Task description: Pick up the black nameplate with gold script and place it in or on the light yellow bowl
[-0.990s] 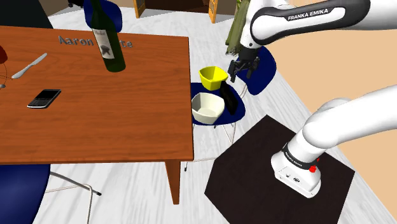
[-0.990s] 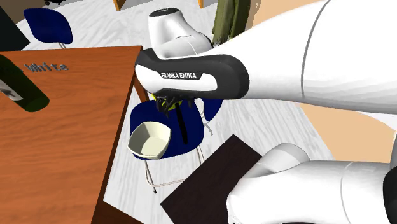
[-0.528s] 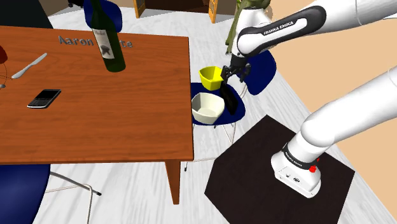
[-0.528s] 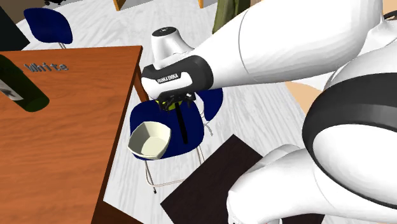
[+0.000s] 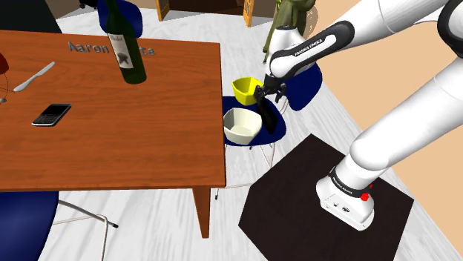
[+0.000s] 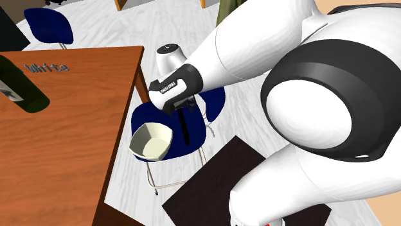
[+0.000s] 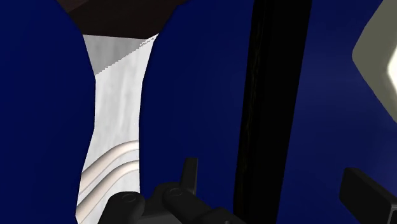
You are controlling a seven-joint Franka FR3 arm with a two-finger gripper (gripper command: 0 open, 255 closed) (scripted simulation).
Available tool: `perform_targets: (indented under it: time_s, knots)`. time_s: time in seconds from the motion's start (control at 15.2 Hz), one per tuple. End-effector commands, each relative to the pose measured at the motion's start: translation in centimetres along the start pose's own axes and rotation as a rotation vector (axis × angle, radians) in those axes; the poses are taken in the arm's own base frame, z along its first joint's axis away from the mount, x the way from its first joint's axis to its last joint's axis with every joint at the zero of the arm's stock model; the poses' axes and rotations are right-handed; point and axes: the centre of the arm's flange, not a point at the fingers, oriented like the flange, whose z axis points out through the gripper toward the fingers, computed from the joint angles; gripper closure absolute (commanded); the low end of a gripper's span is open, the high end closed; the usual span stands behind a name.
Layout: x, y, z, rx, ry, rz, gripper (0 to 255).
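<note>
Wooden surface (image 5: 111, 126) is sitting at the shoulder view's left, not involved. Next over, a blue chair seat (image 6: 200, 133) is carrying the pale cream bowl (image 5: 241, 126), with a brighter yellow bowl (image 5: 247, 89) behind it. The black nameplate (image 5: 268, 117) is standing on edge just beside the cream bowl. End effector (image 5: 266, 94) is hovering at the nameplate's top, fingers apart and straddling the slab, not clamping it. Risks as I'm reading them: the thin plate tipping if one finger is touching first, a shallow pinch slipping during the lift, the arm clipping the yellow bowl, the plate landing in the wrong bowl.
</note>
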Motion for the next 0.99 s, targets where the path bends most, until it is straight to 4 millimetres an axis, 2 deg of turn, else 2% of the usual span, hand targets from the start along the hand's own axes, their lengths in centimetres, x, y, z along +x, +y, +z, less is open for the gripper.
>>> perform_targets:
  time_s: [0.0, 0.53, 0.59, 0.92]
  knots:
    - [0.0, 0.03, 1.04, 0.0, 0.001, 0.0, 0]
    - [0.0, 0.03, 1.34, 0.0, 0.001, 0.0, 0]
    - [0.0, 0.03, 1.34, 0.0, 0.001, 0.0, 255]
    - [0.0, 0.03, 1.35, 0.0, 0.001, 0.0, 255]
